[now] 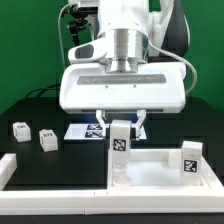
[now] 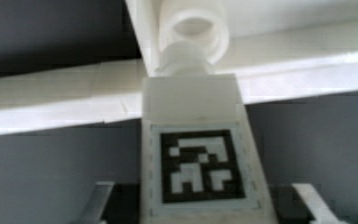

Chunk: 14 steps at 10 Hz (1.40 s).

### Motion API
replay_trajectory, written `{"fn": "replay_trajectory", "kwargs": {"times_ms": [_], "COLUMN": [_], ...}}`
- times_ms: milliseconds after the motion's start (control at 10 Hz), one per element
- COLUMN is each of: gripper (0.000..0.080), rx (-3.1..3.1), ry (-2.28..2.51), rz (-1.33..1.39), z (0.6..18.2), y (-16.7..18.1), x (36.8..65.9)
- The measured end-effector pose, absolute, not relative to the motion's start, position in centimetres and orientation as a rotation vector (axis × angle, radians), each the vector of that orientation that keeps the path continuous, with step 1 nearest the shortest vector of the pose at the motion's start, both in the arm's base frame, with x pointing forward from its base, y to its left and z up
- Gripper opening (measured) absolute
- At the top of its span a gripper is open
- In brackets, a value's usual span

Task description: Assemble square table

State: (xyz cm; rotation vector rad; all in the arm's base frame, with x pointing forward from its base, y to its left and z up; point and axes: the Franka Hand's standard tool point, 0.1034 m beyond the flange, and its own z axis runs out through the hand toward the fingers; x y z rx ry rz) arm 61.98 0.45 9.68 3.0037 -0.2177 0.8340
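As held at this moment, item one: my end effector [image 1: 120,126], fingers pressed onto both sides of a short white plastic block leg with a black-white tag [image 1: 120,143].

Long axis of the held leg: upright, running straight down from the end effector toward the white plastic square top with raised rim [image 1: 160,172]. It stands at the top's corner toward the exterior view's left. The wrist view shows the leg's round far end [image 2: 194,35] over that rim. Whether it has entered the socket, I cannot tell.

Item two: a second tagged white leg [image 1: 190,160], upright at the top's corner toward the exterior view's right.

Item three: a farther loose leg [image 1: 20,130] and a nearer loose leg [image 1: 47,138], both on the dark surface [image 1: 40,105], well apart from the top toward the exterior view's left.

Judgement: the coming move runs straight down along the held leg's axis, so the lower end must stay centred over the socket.
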Motion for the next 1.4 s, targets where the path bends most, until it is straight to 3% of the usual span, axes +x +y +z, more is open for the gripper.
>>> {"fn": "replay_trajectory", "kwargs": {"times_ms": [900, 1000, 1100, 1200, 1300, 1400], "gripper": [0.0291, 0.0446, 0.0446, 0.0572, 0.0633, 0.0633], "rx": [3.001, 3.001, 3.0, 3.0, 3.0, 2.999], "ry": [-0.206, -0.2, -0.196, -0.192, -0.189, -0.188], "rz": [0.82, 0.82, 0.82, 0.819, 0.819, 0.819], "z": [8.2, 8.2, 8.2, 8.2, 8.2, 8.2], "y": [0.7, 0.7, 0.7, 0.7, 0.7, 0.7], "x": [61.8, 61.8, 61.8, 61.8, 61.8, 61.8]}}
